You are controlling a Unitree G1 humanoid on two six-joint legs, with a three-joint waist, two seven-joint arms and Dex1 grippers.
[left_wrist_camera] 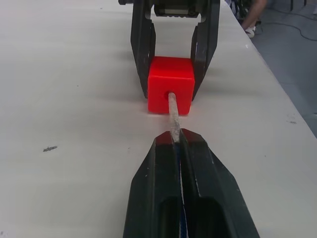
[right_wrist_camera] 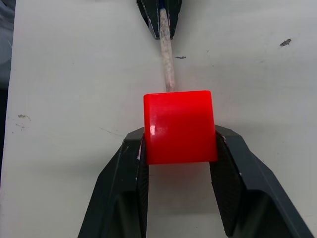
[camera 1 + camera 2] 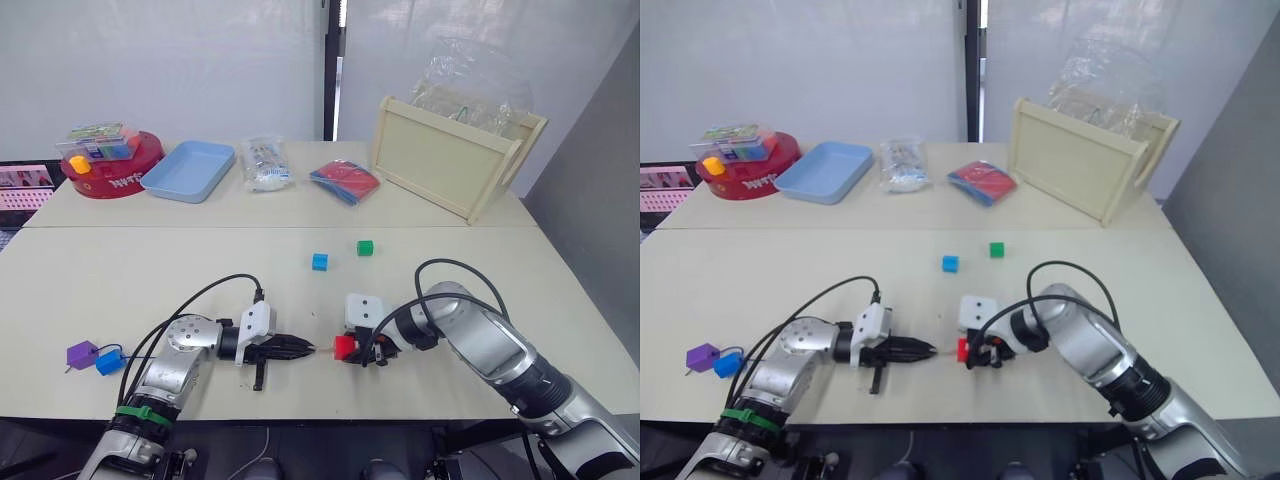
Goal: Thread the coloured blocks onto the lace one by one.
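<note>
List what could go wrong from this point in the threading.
1. The lace's pale tip has only just entered the red block; a slight misalignment could bend it or pop it out.
2. The left end effector grips close behind the tip, so it must regrip to push further, and the tip may slip back out.

Both head cameras look down over the pale table (image 3: 120, 270); each wrist camera faces the other closely, sharing the small red plastic cube (image 1: 171, 91) between them.
</note>
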